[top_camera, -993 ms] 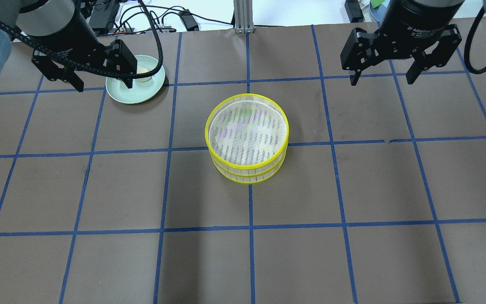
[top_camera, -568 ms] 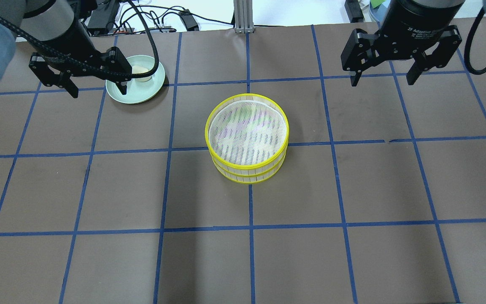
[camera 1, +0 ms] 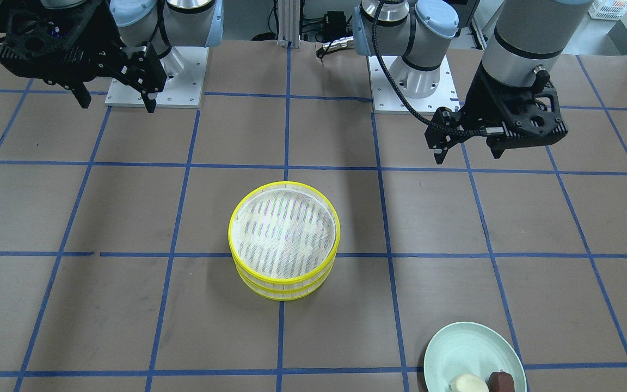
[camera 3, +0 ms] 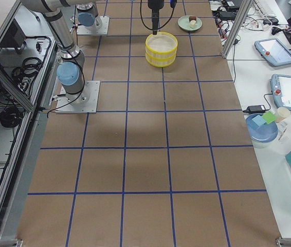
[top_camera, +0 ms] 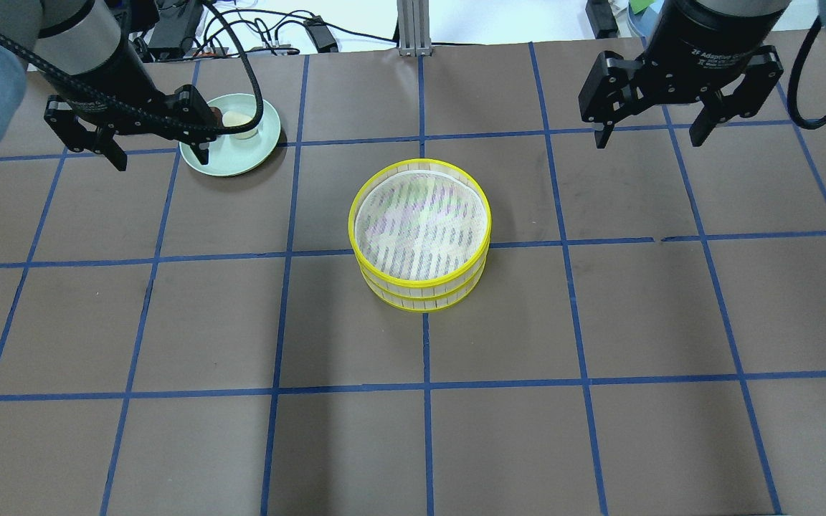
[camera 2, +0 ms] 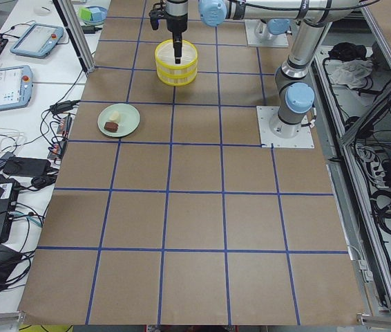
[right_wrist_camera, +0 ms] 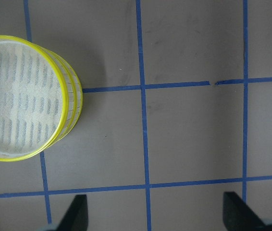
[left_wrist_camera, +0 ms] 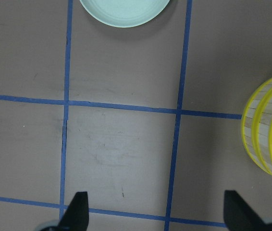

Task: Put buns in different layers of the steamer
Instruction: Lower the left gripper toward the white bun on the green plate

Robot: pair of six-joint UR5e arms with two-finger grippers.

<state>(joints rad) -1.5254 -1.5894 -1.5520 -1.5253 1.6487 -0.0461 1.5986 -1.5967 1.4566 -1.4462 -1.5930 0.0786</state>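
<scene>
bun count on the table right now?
2. Cream bun and dark reddish-brown bun, side by side on the green plate. Top steamer layer holds none; lower layer inside is hidden.

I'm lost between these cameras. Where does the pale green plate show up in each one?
Front-facing: plate bottom right.
Overhead: plate upper left.
Left side: plate upper left of centre.
Right side: plate at top, right of centre.
Left wrist: plate at top edge, cut off.
Right wrist: not in it.
Shared landmark: the yellow steamer, in all six.
</scene>
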